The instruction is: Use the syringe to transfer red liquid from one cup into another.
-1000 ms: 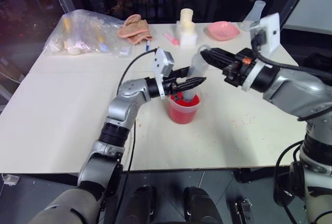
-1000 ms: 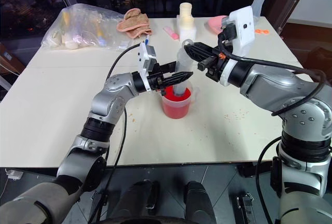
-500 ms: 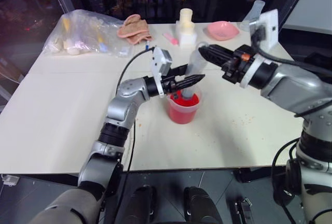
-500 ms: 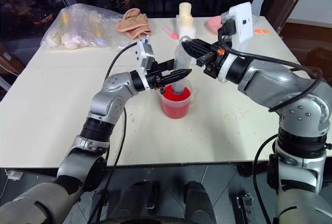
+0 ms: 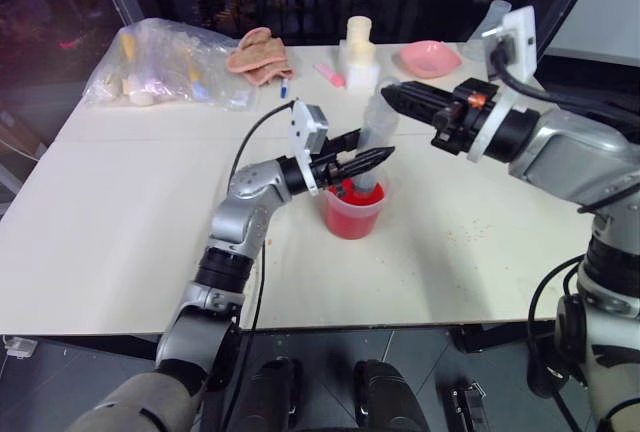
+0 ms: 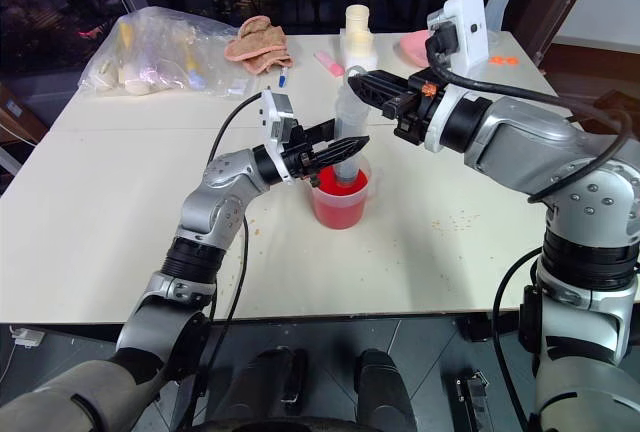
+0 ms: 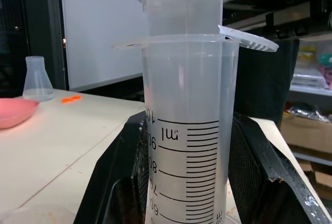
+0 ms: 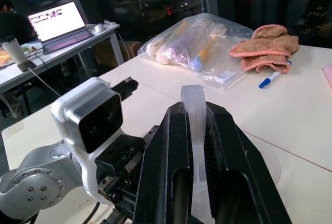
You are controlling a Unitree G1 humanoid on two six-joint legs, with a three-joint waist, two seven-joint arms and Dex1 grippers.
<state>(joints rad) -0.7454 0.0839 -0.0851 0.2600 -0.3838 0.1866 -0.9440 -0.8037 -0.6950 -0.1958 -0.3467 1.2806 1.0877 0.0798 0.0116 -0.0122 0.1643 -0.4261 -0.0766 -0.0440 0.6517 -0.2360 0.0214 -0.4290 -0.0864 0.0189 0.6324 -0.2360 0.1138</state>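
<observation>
Left gripper [image 5: 372, 159] is clamped on the barrel of the syringe [image 5: 372, 142], its fingers [image 7: 116, 182] flanking the printed scale. Right gripper [image 5: 393, 95] is pinched on the plunger head [image 8: 193, 105] at the barrel's upper end. The syringe stands near upright, leaning slightly toward 1 o'clock, with its lower end dipped in the red liquid [image 5: 352, 192] of the clear cup [image 5: 351, 214] at the centre of the bench [image 5: 120, 212]. No red shows in the barrel in the left wrist view, so by judgement the draw is not yet made. The decisive relation is the long axis: the plunger lies in line above the barrel, so the right gripper should pull along that axis, up toward 1 o'clock, while the left gripper steadies the barrel. A pink dish [image 5: 428, 57] lies at 1 o'clock from the cup, well apart.
</observation>
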